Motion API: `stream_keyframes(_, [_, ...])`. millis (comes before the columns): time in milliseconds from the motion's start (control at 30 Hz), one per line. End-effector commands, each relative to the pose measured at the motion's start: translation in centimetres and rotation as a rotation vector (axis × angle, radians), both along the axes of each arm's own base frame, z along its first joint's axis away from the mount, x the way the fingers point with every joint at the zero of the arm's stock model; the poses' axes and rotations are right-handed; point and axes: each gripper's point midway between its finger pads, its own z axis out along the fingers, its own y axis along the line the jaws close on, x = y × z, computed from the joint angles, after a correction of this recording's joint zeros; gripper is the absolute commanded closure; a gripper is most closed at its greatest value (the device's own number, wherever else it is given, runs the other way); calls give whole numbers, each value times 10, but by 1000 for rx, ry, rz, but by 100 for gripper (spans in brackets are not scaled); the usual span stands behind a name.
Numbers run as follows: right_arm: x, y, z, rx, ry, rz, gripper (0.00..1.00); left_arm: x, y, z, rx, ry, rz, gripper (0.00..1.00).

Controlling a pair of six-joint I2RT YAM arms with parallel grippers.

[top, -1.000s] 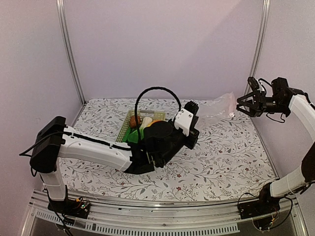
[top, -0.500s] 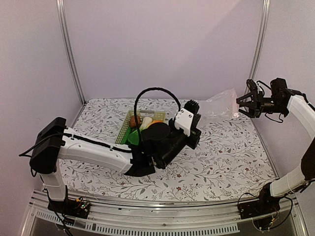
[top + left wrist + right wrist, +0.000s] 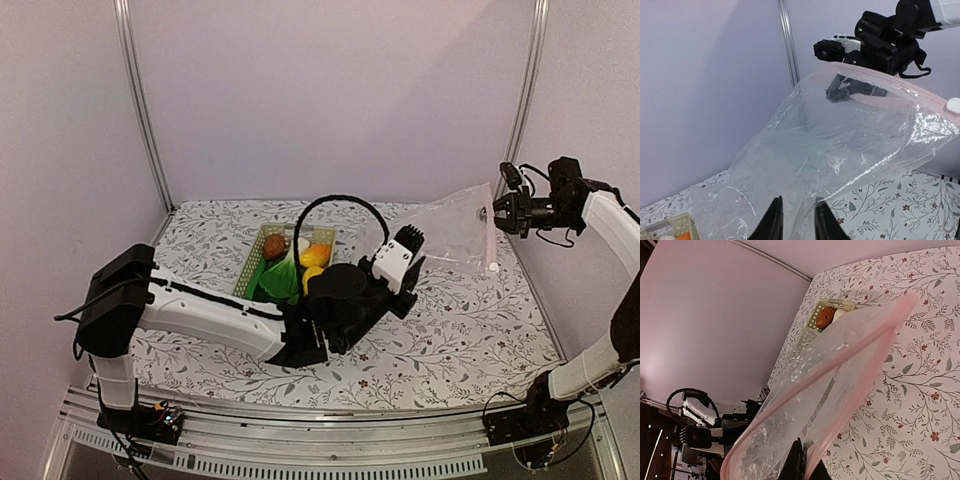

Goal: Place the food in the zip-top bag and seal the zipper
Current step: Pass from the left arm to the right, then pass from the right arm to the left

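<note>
The clear zip-top bag (image 3: 450,225) hangs stretched above the table's right side, its pink zipper (image 3: 493,240) at the right end with a white slider (image 3: 492,268). My right gripper (image 3: 497,213) is shut on the mouth edge; in the right wrist view its fingertips (image 3: 802,465) pinch the film beside the pink strip (image 3: 860,340). My left gripper (image 3: 408,240) is at the bag's closed end, its fingers (image 3: 774,220) apart with plastic (image 3: 840,145) just beyond them. The food lies in the green basket (image 3: 252,268): a brown mushroom (image 3: 273,246), a yellow pepper (image 3: 316,255) and leafy greens (image 3: 280,275).
A black looped cable (image 3: 340,200) arches over my left arm (image 3: 220,315). Metal frame posts (image 3: 140,100) stand at both back corners, with a purple wall behind. A floral cloth (image 3: 460,330) covers the table.
My right gripper has shut on the bag's mouth edge. My left gripper has opened and moved right. The bag now hangs spread wider, and more of the basket shows.
</note>
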Motion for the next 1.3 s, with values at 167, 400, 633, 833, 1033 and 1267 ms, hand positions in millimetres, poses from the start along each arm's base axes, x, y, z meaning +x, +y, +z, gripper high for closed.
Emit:
stream_keyframes(167, [58,-44,28,-695,-461,-313,100,-3,25,-3,-62,147,18,31])
stream_keyframes(400, [57,19,-34,-1006,-569,-147,100,10,41,-2,-202,348,1,29])
stream_keyframes(633, [54,74,-81,-1001,-538,29,100,38,42,-19,-387,577,-24,25])
stream_keyframes(833, [58,107,-91,-969,-505,89,100,56,30,-32,-427,674,3,25])
stream_keyframes(1033, [62,129,-86,-910,-479,121,100,82,26,-63,-449,807,76,26])
stream_keyframes(1267, [61,138,-91,-899,-454,145,100,113,31,-89,-488,890,98,32])
